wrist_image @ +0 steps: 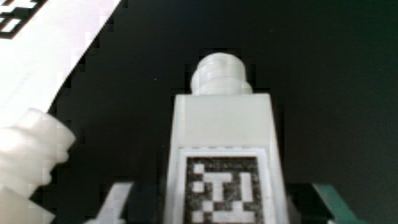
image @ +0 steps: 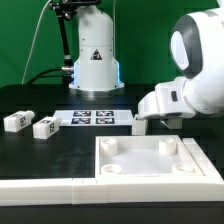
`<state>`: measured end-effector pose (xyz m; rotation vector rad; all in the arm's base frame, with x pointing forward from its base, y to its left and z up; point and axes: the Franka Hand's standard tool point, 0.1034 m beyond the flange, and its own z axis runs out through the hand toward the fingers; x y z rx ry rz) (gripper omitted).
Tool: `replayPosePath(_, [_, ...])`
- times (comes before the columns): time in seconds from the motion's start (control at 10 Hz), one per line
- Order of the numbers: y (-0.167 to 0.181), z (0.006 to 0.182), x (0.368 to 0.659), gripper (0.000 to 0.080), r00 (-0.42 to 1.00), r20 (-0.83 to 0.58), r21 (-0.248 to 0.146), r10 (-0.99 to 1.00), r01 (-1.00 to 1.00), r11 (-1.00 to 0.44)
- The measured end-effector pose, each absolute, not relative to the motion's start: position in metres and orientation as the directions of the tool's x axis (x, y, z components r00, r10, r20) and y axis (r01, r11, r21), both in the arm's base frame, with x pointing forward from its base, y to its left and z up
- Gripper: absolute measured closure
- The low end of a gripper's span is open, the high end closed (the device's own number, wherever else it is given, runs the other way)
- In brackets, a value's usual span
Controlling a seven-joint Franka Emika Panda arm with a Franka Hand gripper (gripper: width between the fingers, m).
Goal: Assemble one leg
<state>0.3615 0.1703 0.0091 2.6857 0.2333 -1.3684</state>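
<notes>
In the wrist view a white leg (wrist_image: 221, 130) lies on the black table between my fingers, its marker tag facing up and its rounded peg pointing away from me. My gripper (wrist_image: 222, 208) is closed on the leg; the fingers (wrist_image: 121, 203) hold it from either side. In the exterior view my gripper (image: 140, 122) is low over the table next to the marker board, and this leg shows under it. Two more legs (image: 15, 122) (image: 45, 127) lie on the exterior view's left.
The marker board (image: 95, 117) lies mid-table and shows in the wrist view (wrist_image: 45, 45). The large white panel with corner sockets (image: 150, 172) lies at the front. A white ribbed part (wrist_image: 27, 150) sits close beside the leg. A white robot base (image: 95, 60) stands behind.
</notes>
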Motion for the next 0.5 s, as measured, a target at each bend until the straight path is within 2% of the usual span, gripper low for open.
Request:
replayPosePath(0.1, [0.168, 0.028, 0.370, 0.0509, 0.563, -0.820, 0.019, 0.102, 0.206, -0.978])
replayPosePath(0.3, [0.168, 0.051, 0.387, 0.0509, 0.564, -0.818, 0.009, 0.111, 0.206, -0.978])
replayPosePath(0.5, [0.170, 0.048, 0.394, 0.0508, 0.609, -0.784, 0.007, 0.118, 0.199, -0.980])
